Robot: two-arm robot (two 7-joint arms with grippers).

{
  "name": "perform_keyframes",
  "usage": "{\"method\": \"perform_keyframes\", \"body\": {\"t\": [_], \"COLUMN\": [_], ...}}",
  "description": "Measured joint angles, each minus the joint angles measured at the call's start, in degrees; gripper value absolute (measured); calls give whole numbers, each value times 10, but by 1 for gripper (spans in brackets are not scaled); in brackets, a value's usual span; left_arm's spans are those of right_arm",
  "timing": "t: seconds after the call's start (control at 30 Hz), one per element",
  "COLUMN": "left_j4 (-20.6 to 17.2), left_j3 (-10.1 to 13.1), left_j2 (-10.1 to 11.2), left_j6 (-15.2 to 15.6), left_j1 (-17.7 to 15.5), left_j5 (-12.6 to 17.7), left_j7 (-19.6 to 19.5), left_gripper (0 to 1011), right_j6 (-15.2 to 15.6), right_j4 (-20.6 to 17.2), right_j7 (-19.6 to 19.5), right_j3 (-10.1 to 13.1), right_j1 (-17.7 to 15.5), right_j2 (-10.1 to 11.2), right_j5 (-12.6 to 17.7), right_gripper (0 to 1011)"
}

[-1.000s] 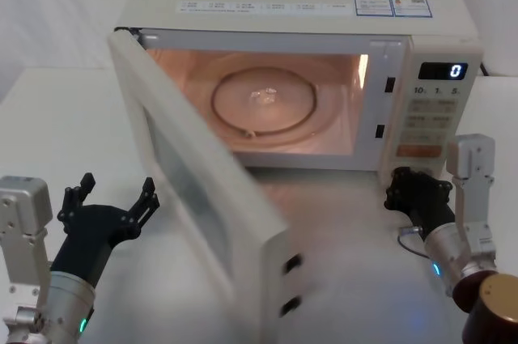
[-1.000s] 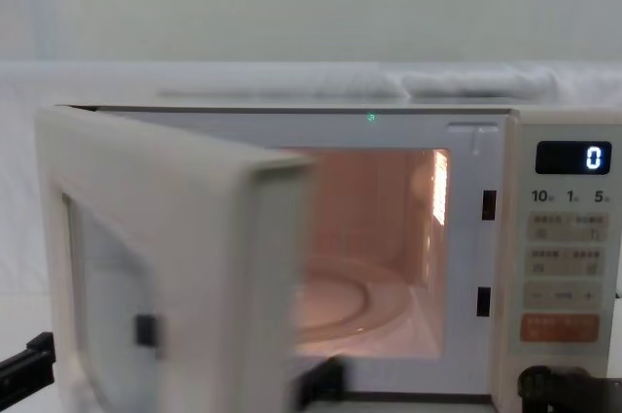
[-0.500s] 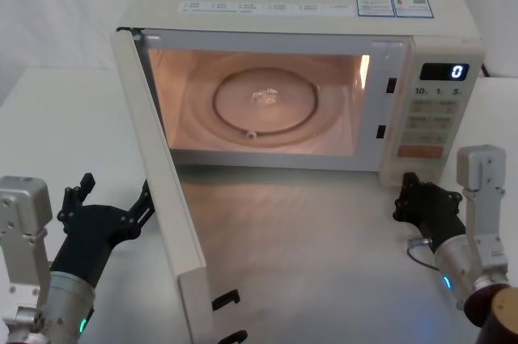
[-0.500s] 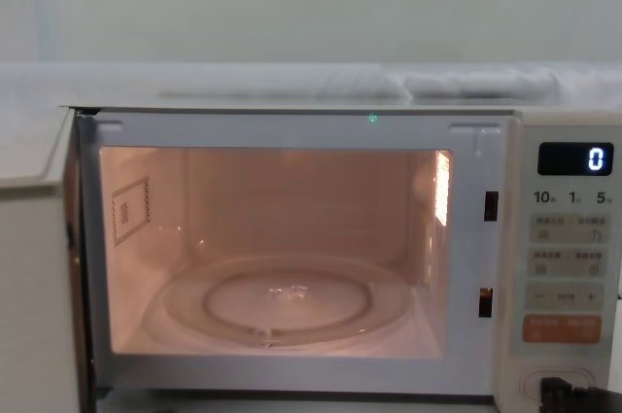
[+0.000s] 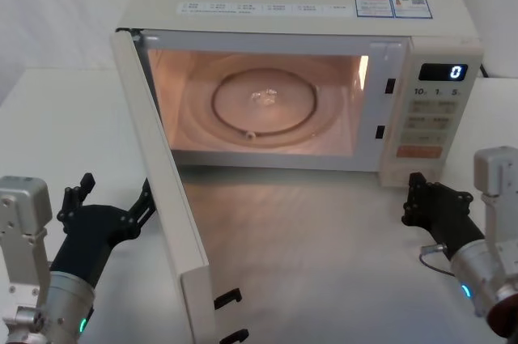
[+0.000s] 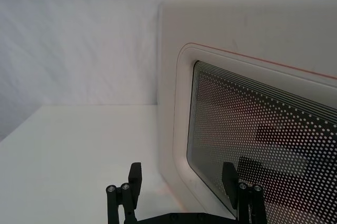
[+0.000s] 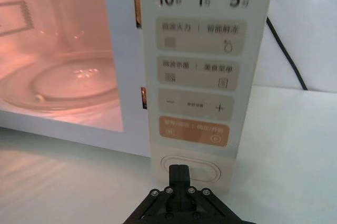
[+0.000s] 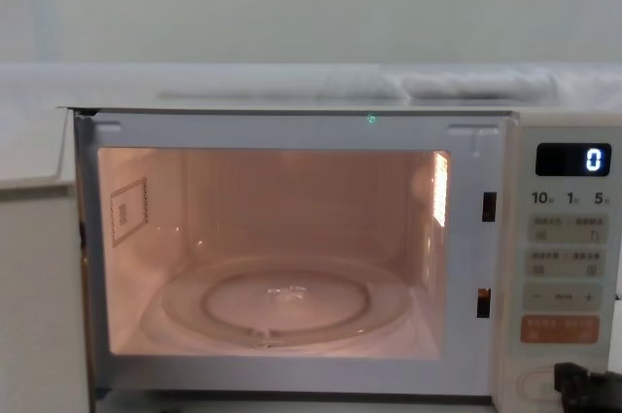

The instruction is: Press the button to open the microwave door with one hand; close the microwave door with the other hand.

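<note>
Standing on white table, microwave; pale wall behind.

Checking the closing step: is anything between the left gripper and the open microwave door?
Nothing visible. The left gripper, jaws open, sits just outside the microwave door, facing its window with only bare table between.

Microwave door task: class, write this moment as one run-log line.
microwave door: wide open | microwave: cavity lit | left gripper: open, beside door's outer face | right gripper: shut, before open button, not touching
</note>
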Motion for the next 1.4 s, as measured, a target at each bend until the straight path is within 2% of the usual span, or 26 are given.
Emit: {"method": "perform_keyframes", "body": {"t": [0.3,0.47,0.5,0.73,1.03,1.27,1.4], "left_j4": [0,0,0,0,0,0,0], "left_j3": [0,0,0,0,0,0,0], "left_j2": [0,0,0,0,0,0,0], "left_j6": [0,0,0,0,0,0,0], "left_j1": [0,0,0,0,0,0,0], "left_j5": [0,0,0,0,0,0,0], "left_j7": [0,0,0,0,0,0,0], "left_gripper": [1001,1001,1001,1001,1001,1001,1001], "right_j6": [2,4,6,9,4,-2,-8], "right_j4": [-75,-97,-106,-111,-95,-82,-75], "right_j7": [40,53,60,68,56,53,61], "right_j3": [13,21,27,51,77,82,76], "right_j1": [-37,-47,-50,-53,-47,-42,-38], "right_j2": [46,67,79,110,124,124,124], "right_j5": [34,47,55,79,96,105,114], "right_gripper": [0,0,0,0,0,0,0]}}
